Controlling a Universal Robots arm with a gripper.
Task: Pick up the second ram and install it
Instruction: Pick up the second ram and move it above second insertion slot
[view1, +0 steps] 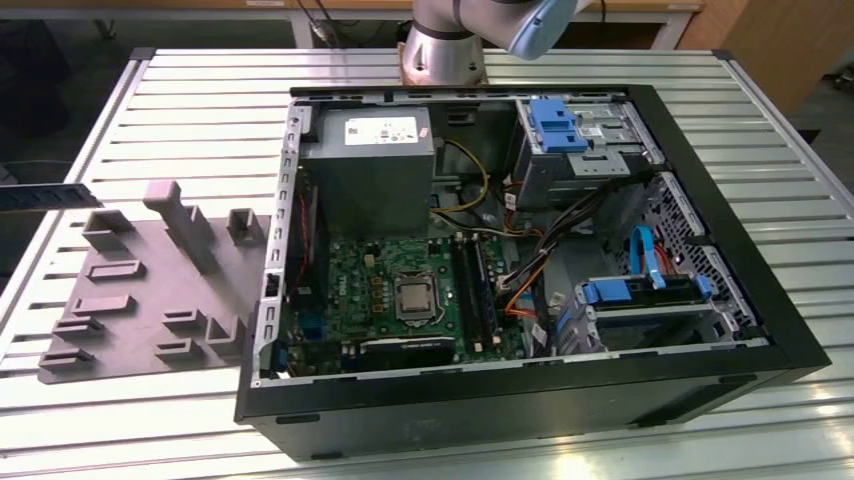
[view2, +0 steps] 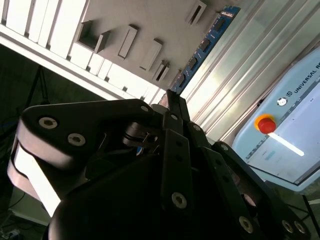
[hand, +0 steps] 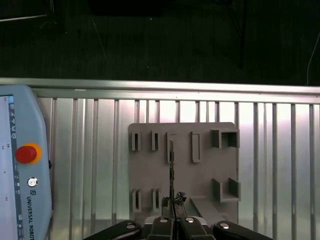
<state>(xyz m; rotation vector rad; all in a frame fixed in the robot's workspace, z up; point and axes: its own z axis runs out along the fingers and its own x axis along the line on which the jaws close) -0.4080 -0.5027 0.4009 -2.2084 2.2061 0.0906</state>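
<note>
My gripper (hand: 172, 209) is shut on the second ram (hand: 171, 167), a thin dark stick seen edge-on over the grey tray (hand: 200, 180). In the second wrist view the ram (view2: 205, 45) runs out from the fingertips of the gripper (view2: 170, 97) as a long board with black chips. The exterior view has the ram (view1: 47, 195) in the air at the view's far left, beside the grey tray (view1: 134, 300). The open computer case (view1: 507, 250) with its green motherboard (view1: 400, 290) lies to the exterior view's right of the tray.
A teach pendant (hand: 22, 165) with a red stop button (view2: 265, 124) lies on the slatted metal table (view1: 174, 110) beside the tray. Raised blocks (view1: 187, 225) stand up from the tray. Inside the case are cables, blue drive brackets (view1: 561, 125) and a power supply (view1: 367, 165).
</note>
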